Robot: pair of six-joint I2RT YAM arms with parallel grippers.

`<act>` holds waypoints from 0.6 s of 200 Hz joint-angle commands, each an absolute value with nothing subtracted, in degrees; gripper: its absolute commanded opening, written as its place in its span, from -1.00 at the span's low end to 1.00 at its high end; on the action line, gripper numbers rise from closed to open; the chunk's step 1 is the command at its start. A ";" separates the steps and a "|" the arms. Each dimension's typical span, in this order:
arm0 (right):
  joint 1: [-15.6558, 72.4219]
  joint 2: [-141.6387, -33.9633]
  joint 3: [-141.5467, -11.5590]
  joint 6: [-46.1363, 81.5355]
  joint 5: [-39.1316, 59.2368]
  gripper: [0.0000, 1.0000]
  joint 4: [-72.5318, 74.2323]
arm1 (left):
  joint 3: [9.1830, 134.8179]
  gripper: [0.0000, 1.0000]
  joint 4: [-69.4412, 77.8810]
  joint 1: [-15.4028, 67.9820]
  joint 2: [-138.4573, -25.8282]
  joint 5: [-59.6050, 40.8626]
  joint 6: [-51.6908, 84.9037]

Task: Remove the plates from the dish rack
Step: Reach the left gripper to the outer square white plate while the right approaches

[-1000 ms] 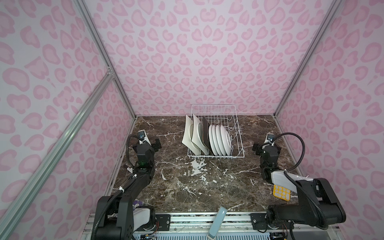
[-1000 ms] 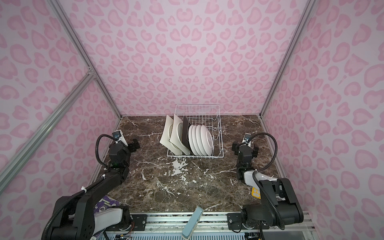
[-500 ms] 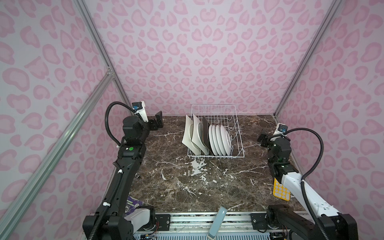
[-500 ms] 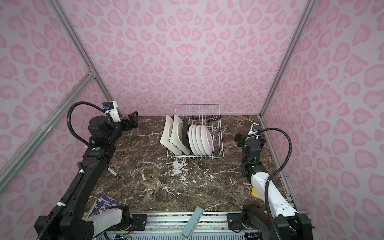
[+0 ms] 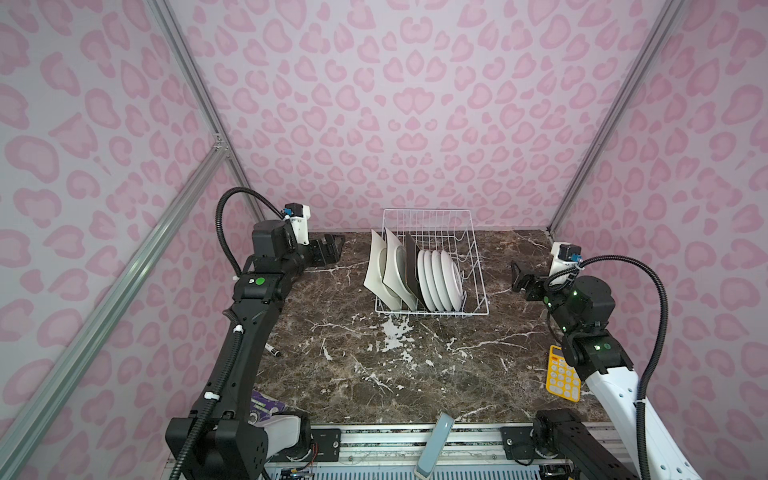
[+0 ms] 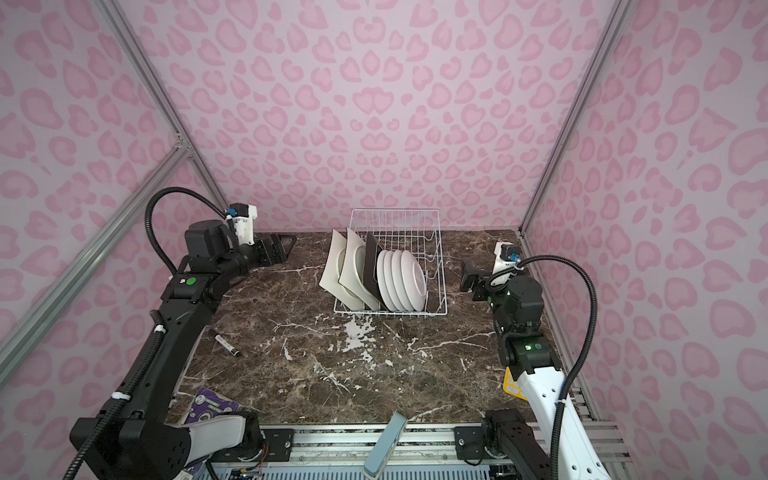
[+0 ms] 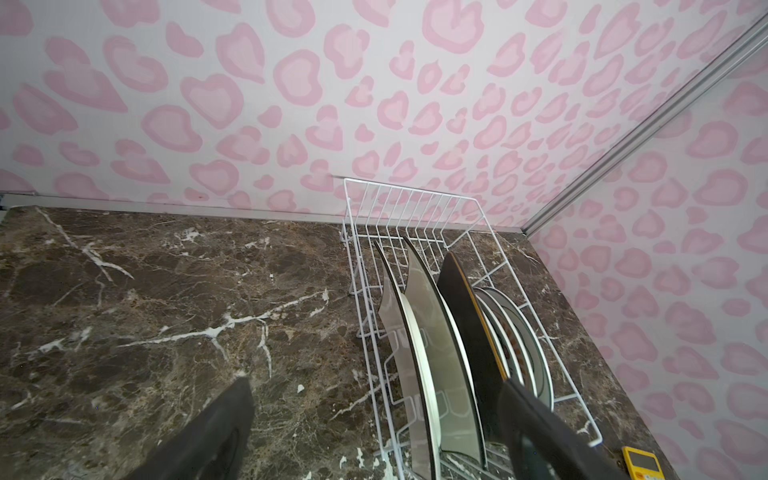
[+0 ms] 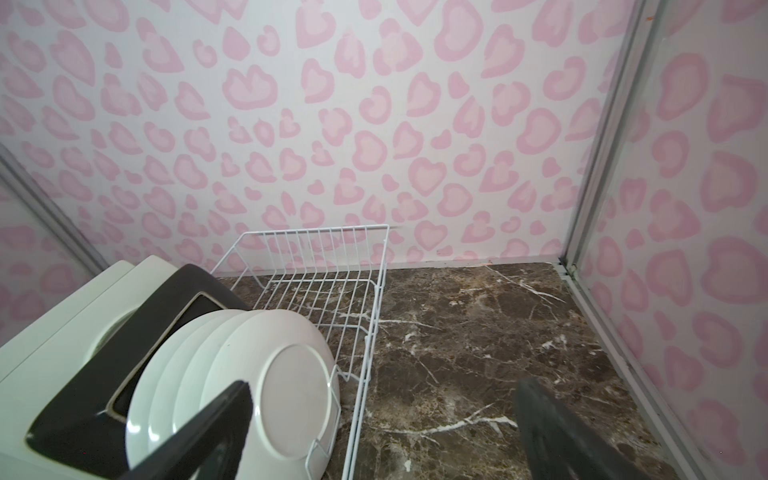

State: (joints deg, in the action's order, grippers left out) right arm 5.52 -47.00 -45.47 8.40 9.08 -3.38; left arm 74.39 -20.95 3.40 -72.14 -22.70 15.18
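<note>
Plates (image 5: 415,274) stand on edge in the rack (image 5: 428,222) at the back middle of the table (image 5: 374,374), square ones left, round ones right, faces turned sideways toward the arms. Left hand (image 5: 332,248), wide and empty, is near the outer cream plate (image 5: 374,274), likely nearer; right hand (image 5: 517,274), wide and empty too, faces the last round plate (image 5: 453,278) across bare rack.

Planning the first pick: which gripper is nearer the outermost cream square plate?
Left. The left gripper is beside the cream plate, outside the dish rack; the right gripper is past the rack's opposite side.
</note>
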 commanded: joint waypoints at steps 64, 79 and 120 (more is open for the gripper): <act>8.57 -53.23 -51.66 8.94 21.54 0.99 -8.97 | 83.44 0.72 -35.32 9.07 -80.70 -22.26 16.47; 9.93 -54.13 -52.09 8.71 21.38 0.99 -9.14 | 83.91 0.67 -36.03 10.11 -82.17 -21.46 17.27; 13.47 -56.55 -53.15 7.13 20.02 0.99 -8.77 | 86.09 0.50 -36.95 12.25 -86.42 -21.20 18.18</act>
State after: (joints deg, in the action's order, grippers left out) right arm 12.16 -55.48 -52.62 8.36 20.36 -9.32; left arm 84.31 -35.53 11.53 -84.51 -21.78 17.15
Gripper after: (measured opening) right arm 0.995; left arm 0.782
